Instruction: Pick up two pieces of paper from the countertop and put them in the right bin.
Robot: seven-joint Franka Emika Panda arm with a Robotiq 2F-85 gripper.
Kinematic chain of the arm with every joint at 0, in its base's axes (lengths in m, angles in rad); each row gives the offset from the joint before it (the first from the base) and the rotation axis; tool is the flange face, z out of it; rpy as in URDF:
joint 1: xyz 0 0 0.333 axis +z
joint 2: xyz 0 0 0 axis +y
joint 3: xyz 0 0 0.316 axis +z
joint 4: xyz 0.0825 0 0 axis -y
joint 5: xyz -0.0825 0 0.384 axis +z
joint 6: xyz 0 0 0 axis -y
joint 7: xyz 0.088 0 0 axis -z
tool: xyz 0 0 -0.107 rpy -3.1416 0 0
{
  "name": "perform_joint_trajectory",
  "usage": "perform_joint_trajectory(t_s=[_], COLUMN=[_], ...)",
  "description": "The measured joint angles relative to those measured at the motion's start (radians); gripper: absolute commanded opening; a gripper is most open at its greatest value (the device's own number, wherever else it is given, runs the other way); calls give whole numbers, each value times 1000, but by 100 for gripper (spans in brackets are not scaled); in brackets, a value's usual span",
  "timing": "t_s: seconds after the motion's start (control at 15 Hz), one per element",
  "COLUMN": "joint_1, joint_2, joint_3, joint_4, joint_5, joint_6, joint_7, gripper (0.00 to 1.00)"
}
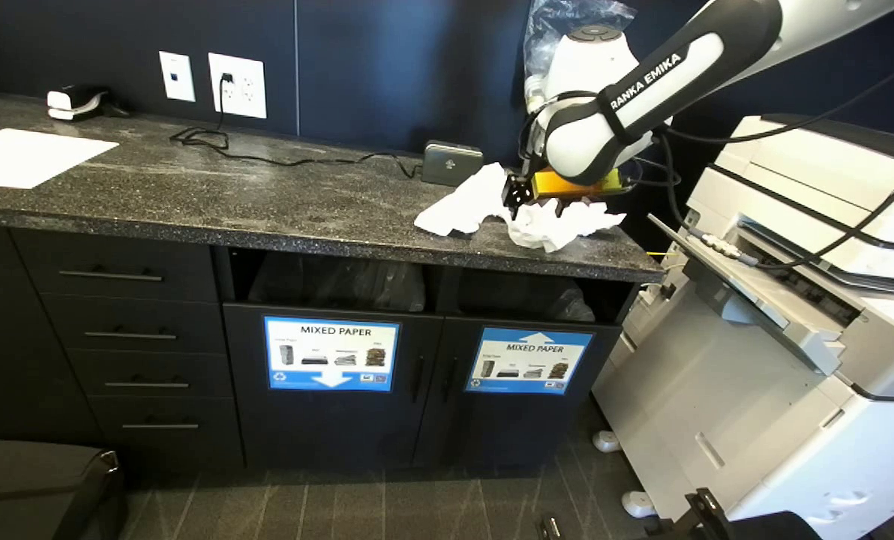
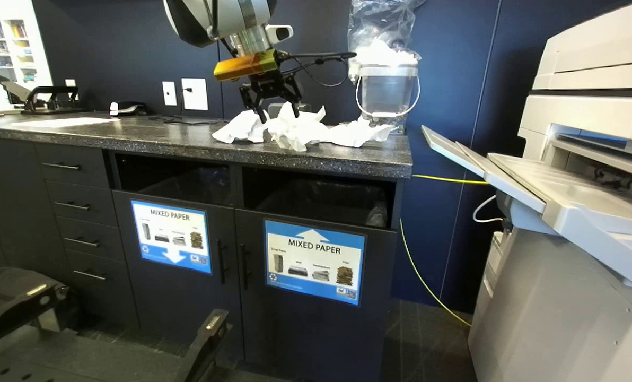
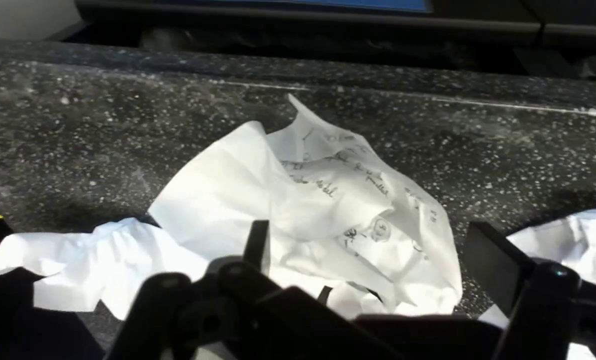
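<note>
In an exterior view, the left crumpled paper (image 2: 240, 128) lies loose on the counter (image 2: 178, 133); the middle crumpled paper (image 2: 292, 131) has the claw (image 2: 280, 115) over it; the right crumpled paper (image 2: 356, 133) lies nearer the counter's end. The wrist view shows the fingers (image 3: 495, 262) well apart, clamped on nothing; whether one touches paper, I cannot tell. I judge this as lining up for a pick. Next, the claw should sink until a fold stands between its fingers, close without snagging a neighbour, then carry that paper to the right bin (image 2: 310, 319). Counted left to right: one flat sheet (image 1: 34, 159), four drawers (image 1: 136, 364), one left bin (image 2: 173, 289), three crumpled papers as far as the overlaps show, one right bin, one printer (image 1: 687, 397).
</note>
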Motion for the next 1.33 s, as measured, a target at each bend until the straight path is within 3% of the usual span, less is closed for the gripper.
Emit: perform_joint_trajectory(t_s=[0.2,0.4,0.87,1.33], joint_1=[115,157,184,188], joint_2=[8,35,133,189], joint_3=[-113,-153,-204,-228], joint_4=[22,37,105,190], joint_5=[35,125,287,350], joint_6=[-23,-23,-16,-12], joint_7=[-58,-130,-222,-239], gripper=[100,100,100,100])
